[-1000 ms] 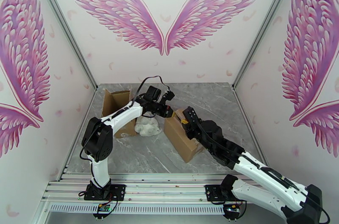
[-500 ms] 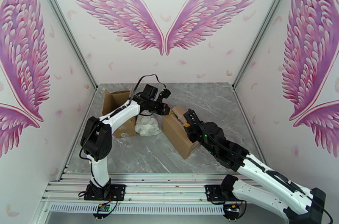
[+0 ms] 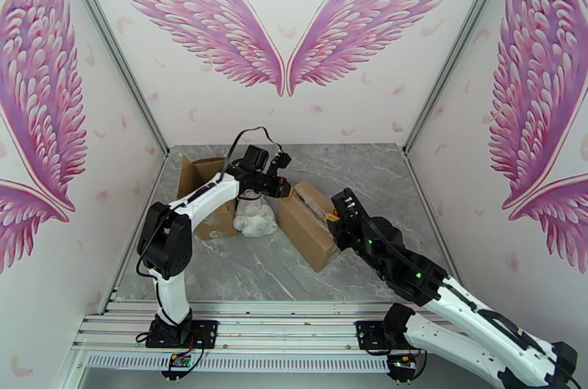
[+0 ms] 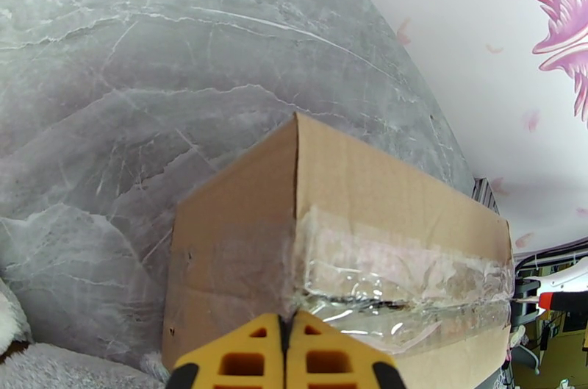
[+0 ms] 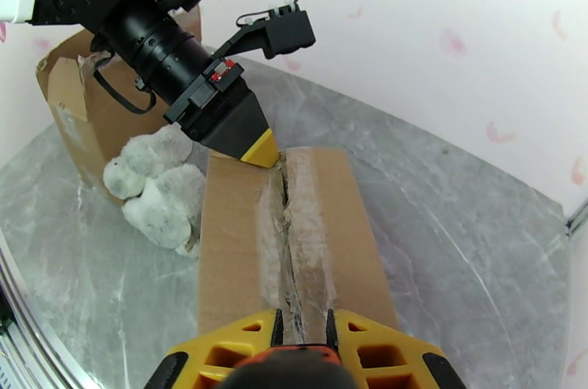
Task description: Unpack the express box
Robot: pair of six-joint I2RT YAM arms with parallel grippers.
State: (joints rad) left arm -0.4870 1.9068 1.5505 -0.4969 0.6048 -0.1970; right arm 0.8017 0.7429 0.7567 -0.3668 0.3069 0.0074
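Left wrist: box (image 4: 367,221) against left end effector (image 4: 287,320)

- The top external view looks from high above and behind both arm bases. It faces the white back wall painted with pink wings (image 3: 287,111) and takes in the whole grey marble-patterned table (image 3: 242,273) from far off.
- The left wrist view sits just behind the left gripper (image 4: 287,332). It looks very closely along the taped brown cardboard box (image 4: 353,199), towards the right arm.
- The right wrist view sits behind the right gripper (image 5: 301,328), slightly further back. It looks down the box's length the opposite way.
- All three views share the box. The top and right wrist views both take in the left gripper.
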